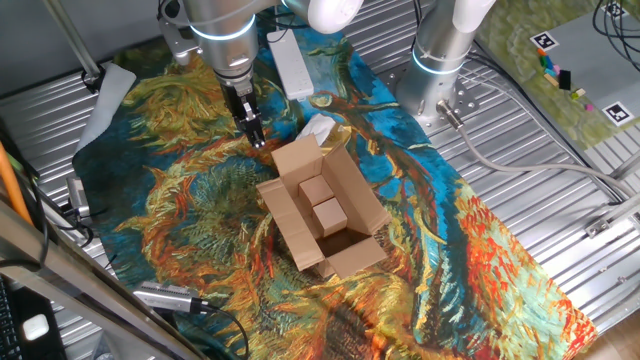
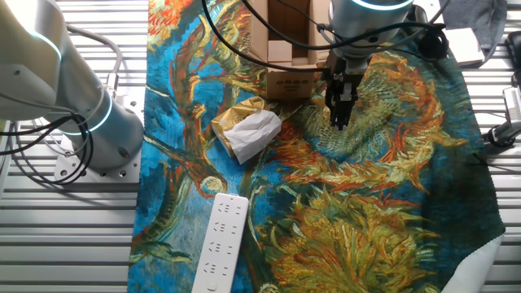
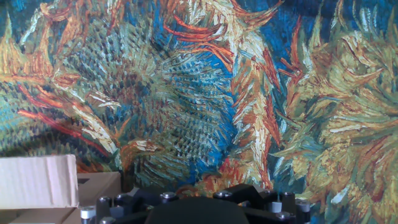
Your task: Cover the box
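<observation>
Claw (image 1: 258, 138) pointed straight down over the sunflower-print cloth (image 1: 200, 200), fingers wide open with nothing between them, tips well above the fabric; no contact with the cloth. Just beside the claw, toward the near edge in one fixed view: the box (image 1: 325, 210), a brown corrugated carton standing upright, all four top flaps folded outward, mouth wide open. Inside, two small cardboard blocks (image 1: 322, 203) lying one next to the other on the bottom. Box flap nearest the claw close to the fingers but apart from them. In the hand view, only a pale flap corner (image 3: 38, 180) at the lower left, the rest filled with painted petals. Beside the claw on the other side, touching the box's far corner: a crumpled wad of white paper (image 2: 254, 132) with something yellowish beneath, perhaps foil. Farther from the claw, past the paper: a white power strip (image 2: 220, 242) lying flat on the cloth.
</observation>
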Action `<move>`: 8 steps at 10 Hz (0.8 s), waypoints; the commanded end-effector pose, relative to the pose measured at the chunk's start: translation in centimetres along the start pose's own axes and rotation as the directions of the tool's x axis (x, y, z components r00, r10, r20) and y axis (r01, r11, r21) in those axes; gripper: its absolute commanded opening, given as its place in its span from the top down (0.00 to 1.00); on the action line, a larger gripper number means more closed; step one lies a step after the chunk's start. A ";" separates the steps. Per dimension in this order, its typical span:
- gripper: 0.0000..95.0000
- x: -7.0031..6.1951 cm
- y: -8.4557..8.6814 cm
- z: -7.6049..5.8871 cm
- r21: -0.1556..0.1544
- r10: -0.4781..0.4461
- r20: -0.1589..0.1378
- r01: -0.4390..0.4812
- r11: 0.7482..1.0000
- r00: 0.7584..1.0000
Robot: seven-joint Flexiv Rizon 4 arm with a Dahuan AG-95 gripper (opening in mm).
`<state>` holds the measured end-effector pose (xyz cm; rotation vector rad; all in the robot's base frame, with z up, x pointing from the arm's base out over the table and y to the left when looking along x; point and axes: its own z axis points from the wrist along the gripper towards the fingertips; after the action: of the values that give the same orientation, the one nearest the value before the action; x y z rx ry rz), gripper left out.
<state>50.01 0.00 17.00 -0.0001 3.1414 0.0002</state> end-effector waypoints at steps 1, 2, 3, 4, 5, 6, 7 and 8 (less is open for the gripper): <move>1.00 0.0 0.0 0.0 -0.019 -0.107 0.040 0.108 0.994 0.993; 1.00 0.0 0.0 0.0 -0.010 -0.108 0.036 0.108 0.994 0.994; 1.00 0.0 0.0 0.0 -0.010 -0.108 0.036 0.108 0.994 0.994; 1.00 0.0 0.0 0.0 -0.010 -0.107 0.036 0.108 0.994 0.994; 1.00 0.0 0.0 0.0 -0.010 -0.107 0.036 0.108 0.994 0.994; 1.00 0.0 0.0 0.0 -0.010 -0.107 0.036 0.107 0.994 0.994; 1.00 0.0 0.0 0.0 -0.009 -0.107 0.036 0.107 0.994 0.994; 1.00 0.0 0.0 0.0 -0.009 -0.107 0.035 0.107 0.994 0.994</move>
<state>49.93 0.00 17.02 -0.1675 3.1007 0.0182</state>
